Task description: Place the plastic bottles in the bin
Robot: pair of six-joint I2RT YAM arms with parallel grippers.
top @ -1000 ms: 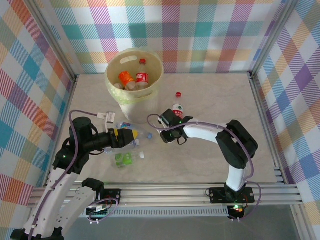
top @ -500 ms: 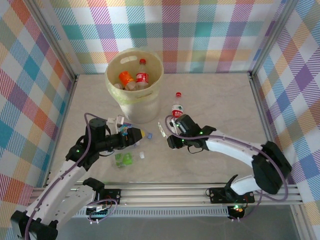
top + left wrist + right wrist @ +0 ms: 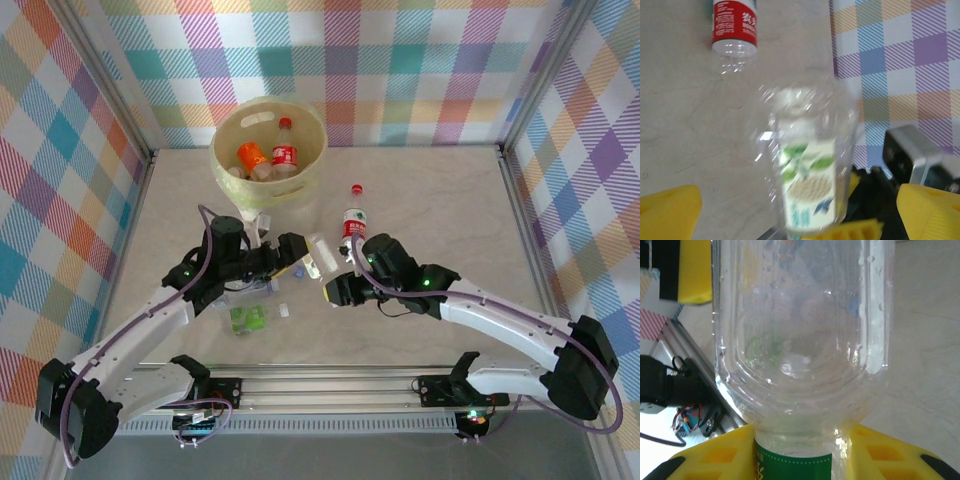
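Bottle (image 3: 800, 340), green-banded, in right pincer (image 3: 795, 456)

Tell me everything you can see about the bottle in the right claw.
The bottle is clear, thin plastic, beaded with droplets, ribbed, with a green-and-white leaf label. The right claw is shut on it at the green band, holding it in front of the left claw, whose yellow fingers stand open on either side, apart from it.

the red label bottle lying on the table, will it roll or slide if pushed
The red-label bottle lies on its side, so a sideways nudge would probably roll it. Its clear body looks empty, so it is likely light and may skid. Thin walls could dent under a grip.
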